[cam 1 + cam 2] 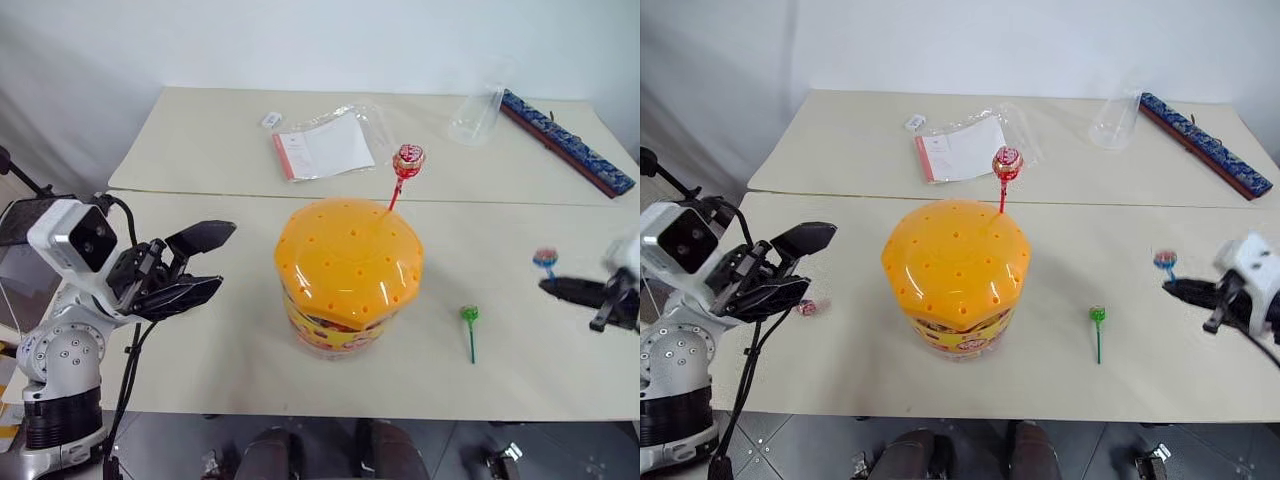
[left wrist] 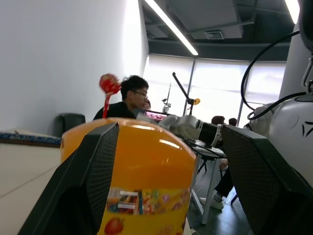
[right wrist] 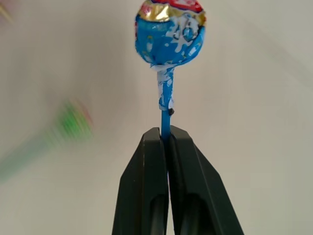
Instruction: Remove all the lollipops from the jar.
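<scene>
Now red lollipop (image 1: 408, 160) is remaining in orange-lidded jar (image 1: 349, 262); green (image 1: 469, 315), purple (image 1: 812, 307) lying out; R gripper (image 3: 166, 134) is clamping blue lollipop (image 3: 170, 32)'s stick, L gripper (image 1: 200, 262) gaping, empty.

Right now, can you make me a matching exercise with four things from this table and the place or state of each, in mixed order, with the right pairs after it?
Things:
1. red lollipop
2. green lollipop
3. blue lollipop
4. purple lollipop

Places or states:
A. pinched by its stick between the shut fingers of the right gripper
B. lying on the table to the right of the jar
C. standing up out of the jar's orange lid
D. lying on the table beside the open left gripper

Pairs: 1-C, 2-B, 3-A, 4-D
</scene>
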Action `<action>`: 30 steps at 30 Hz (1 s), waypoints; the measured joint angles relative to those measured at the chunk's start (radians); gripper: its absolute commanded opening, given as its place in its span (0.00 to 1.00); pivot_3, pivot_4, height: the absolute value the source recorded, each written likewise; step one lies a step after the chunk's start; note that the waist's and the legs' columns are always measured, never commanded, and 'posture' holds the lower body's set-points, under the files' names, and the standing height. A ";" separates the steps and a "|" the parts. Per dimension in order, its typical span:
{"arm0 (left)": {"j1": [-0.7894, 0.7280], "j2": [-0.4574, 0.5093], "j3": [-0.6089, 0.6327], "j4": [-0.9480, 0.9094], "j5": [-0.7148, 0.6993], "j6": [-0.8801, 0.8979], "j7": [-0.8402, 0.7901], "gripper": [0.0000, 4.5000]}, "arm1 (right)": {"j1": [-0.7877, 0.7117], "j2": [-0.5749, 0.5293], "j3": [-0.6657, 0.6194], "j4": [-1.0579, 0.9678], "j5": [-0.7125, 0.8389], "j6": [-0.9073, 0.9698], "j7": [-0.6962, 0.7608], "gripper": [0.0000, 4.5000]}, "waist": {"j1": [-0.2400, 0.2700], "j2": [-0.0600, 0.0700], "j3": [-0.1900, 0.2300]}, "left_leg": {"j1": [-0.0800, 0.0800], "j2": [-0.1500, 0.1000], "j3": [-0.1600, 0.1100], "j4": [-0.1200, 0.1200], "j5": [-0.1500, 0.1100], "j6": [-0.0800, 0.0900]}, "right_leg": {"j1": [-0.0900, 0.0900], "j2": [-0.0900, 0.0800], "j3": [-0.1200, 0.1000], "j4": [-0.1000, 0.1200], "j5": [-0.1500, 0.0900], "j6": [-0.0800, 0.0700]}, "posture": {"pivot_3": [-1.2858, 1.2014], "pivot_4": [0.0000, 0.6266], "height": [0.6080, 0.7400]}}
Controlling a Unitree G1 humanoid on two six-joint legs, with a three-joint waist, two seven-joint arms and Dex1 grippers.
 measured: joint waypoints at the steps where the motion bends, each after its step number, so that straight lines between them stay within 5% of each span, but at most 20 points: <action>1: 0.001 0.004 0.001 0.001 -0.003 0.001 0.003 0.78 | 0.003 0.007 0.021 0.030 -0.031 -0.021 -0.012 0.06 | -0.002 0.001 0.000 | 0.000 0.000 0.000 0.000 0.000 0.000 | 0.000 0.000 0.000 0.001 0.000 0.000 | 0.52 0.24 1.00; 10: 0.007 0.016 0.005 0.041 -0.004 -0.002 0.016 0.78 | -0.048 0.034 0.046 0.133 -0.035 -0.161 0.117 0.68 | -0.015 0.003 0.001 | 0.000 0.001 -0.001 0.000 0.001 -0.002 | 0.000 0.002 -0.001 0.001 0.000 0.000 | 0.52 0.24 1.00; 17: 0.011 0.003 0.030 0.077 -0.004 -0.017 0.039 0.78 | -0.270 0.112 -0.048 -0.178 0.330 0.035 0.190 0.68 | -0.012 0.003 0.001 | 0.000 0.002 -0.005 0.000 0.000 -0.002 | 0.000 0.000 0.002 0.002 0.000 0.000 | 0.52 0.24 1.00; 23: 0.002 -0.025 0.020 0.088 0.010 -0.036 0.047 0.78 | -0.595 0.236 0.081 -0.388 0.562 0.295 0.026 0.68 | -0.011 0.003 0.001 | -0.002 0.002 -0.008 0.000 -0.001 -0.004 | -0.001 -0.003 0.002 0.001 0.000 0.000 | 0.52 0.24 1.00; 30: 0.002 -0.039 0.015 0.096 0.015 -0.038 0.056 0.78 | -0.676 0.322 0.197 -0.421 0.632 0.444 -0.018 0.68 | -0.012 0.003 0.001 | -0.004 0.000 -0.008 0.000 -0.001 -0.003 | -0.002 -0.001 -0.004 0.001 0.000 0.000 | 0.52 0.24 1.00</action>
